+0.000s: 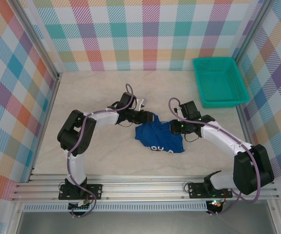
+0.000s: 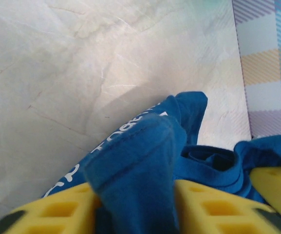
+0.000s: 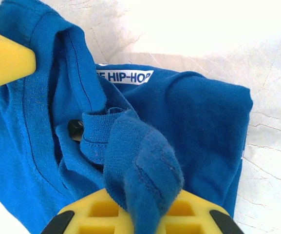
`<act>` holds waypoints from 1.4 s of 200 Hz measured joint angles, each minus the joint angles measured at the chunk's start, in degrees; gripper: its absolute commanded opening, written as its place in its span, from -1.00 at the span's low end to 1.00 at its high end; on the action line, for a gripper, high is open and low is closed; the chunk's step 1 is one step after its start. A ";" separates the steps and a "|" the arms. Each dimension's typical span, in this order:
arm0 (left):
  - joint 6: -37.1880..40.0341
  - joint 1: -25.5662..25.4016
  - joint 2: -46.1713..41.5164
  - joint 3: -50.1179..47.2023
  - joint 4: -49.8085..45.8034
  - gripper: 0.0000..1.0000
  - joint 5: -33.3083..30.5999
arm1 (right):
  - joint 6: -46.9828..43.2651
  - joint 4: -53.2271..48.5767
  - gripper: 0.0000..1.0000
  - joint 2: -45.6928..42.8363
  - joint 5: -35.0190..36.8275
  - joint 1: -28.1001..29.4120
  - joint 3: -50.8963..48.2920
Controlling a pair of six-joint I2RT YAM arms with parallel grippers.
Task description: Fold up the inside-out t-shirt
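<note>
We judge this an early step: the t-shirt (image 1: 159, 139) lies bunched in a crumpled heap near the middle of the surface (image 1: 91, 92), not yet spread flat. The left claw (image 2: 135, 207) pinches a ridge of blue cloth between its yellow fingers, and the right claw (image 3: 147, 209) is pressed together on another fold by the neckline. Both claws sit close together at the heap's far edge, with the rest of the shirt lying toward the arm bases. Next, we reckon, they must lift and draw apart to open the cloth out.
</note>
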 measured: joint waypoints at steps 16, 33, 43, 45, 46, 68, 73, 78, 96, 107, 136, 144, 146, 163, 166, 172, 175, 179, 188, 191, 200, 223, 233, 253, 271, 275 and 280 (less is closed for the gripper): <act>0.46 0.15 -0.22 0.98 -0.26 -0.86 0.02 | -0.61 -0.04 -1.00 -0.46 0.44 0.00 0.48; 0.48 0.72 -2.12 1.38 -0.33 -1.00 -0.24 | -2.05 0.00 -1.00 -2.89 1.07 0.00 1.75; 0.96 1.16 -4.68 1.38 -0.50 -1.00 -0.44 | -2.97 0.20 -1.00 -5.18 1.49 0.00 2.95; 1.05 1.27 -5.22 1.38 -0.59 -1.00 -0.46 | -3.19 0.28 -1.00 -5.84 1.49 0.00 3.34; 1.09 1.40 -5.77 1.38 -0.55 -1.00 -0.55 | -3.23 0.31 -1.00 -6.08 1.49 0.00 3.48; 2.12 3.72 -16.35 1.40 -0.11 -1.00 -2.71 | -5.40 3.91 -1.00 -12.92 1.31 0.00 7.67; 2.43 4.11 -19.10 1.40 0.04 -1.00 -3.23 | -5.81 5.18 -1.00 -14.43 0.92 0.00 8.55; 2.82 4.46 -21.92 1.42 0.24 -1.00 -3.87 | -6.19 6.43 -1.00 -15.89 0.48 0.00 9.29; 4.55 5.22 -32.15 1.95 1.64 -1.00 -6.12 | -7.52 10.58 -1.00 -19.98 -2.19 0.00 11.80; 5.64 5.09 -37.13 2.29 2.54 -1.00 -6.78 | -8.20 12.70 -1.00 -21.35 -3.89 0.17 13.00; 8.41 4.52 -45.90 2.32 2.29 -1.00 -9.60 | -9.42 15.65 -1.00 -22.88 -8.59 1.09 14.45; 8.83 4.52 -47.08 2.29 1.42 -1.00 -10.67 | -9.55 15.82 -1.00 -22.95 -9.84 1.27 14.56; 8.90 4.52 -47.36 2.27 1.14 -1.00 -10.88 | -9.55 15.85 -1.00 -22.99 -9.99 1.31 14.56; 9.25 4.42 -49.42 0.98 -1.01 -1.00 -12.57 | -9.55 15.56 -1.00 -23.43 -12.00 1.73 14.53; 9.25 4.42 -49.77 0.61 -1.36 -1.00 -12.76 | -9.53 15.37 -1.00 -23.58 -12.44 1.79 14.53; 9.40 4.42 -50.51 -0.26 -2.10 -1.00 -13.11 | -9.53 15.10 -1.00 -23.89 -13.00 1.90 14.47; 9.44 4.39 -50.99 -0.83 -2.54 -1.00 -13.22 | -9.51 14.97 -0.99 -24.20 -13.33 2.01 14.40; 9.51 4.39 -51.39 -1.40 -3.06 -1.00 -13.42 | -9.49 14.84 -0.99 -24.55 -13.73 2.16 14.25; 9.62 4.33 -52.41 -2.78 -4.42 -1.00 -13.53 | -9.18 14.58 -0.99 -25.44 -14.43 2.38 13.77; 9.64 4.28 -52.74 -3.28 -4.70 -1.00 -13.53 | -9.09 14.49 -0.99 -25.73 -14.60 2.54 13.62; 9.66 4.00 -53.40 -4.59 -5.07 -1.00 -13.38 | -8.81 14.38 -0.99 -26.56 -15.13 2.75 12.98; 9.40 3.04 -53.90 -7.54 -5.14 -1.00 -11.85 | -8.00 13.51 -0.99 -27.32 -15.61 3.30 11.93; 8.94 2.64 -53.79 -8.83 -4.96 -1.00 -11.63 | -7.78 12.81 -1.00 -27.08 -15.58 3.41 11.82; 6.99 2.23 -52.61 -10.43 -4.76 -1.00 -10.93 | -7.82 10.12 -1.00 -26.67 -15.15 3.63 11.85; 5.18 1.18 -50.62 -10.69 -4.98 -1.00 -10.38 | -8.24 5.88 -1.00 -26.73 -14.43 3.65 12.22; 4.87 0.83 -50.34 -10.71 -5.03 -1.00 -10.25 | -8.33 4.59 -1.00 -26.80 -14.25 3.65 12.44; 4.52 0.35 -50.05 -10.71 -5.14 -1.00 -10.14 | -8.50 3.30 -1.00 -26.93 -14.16 3.65 12.74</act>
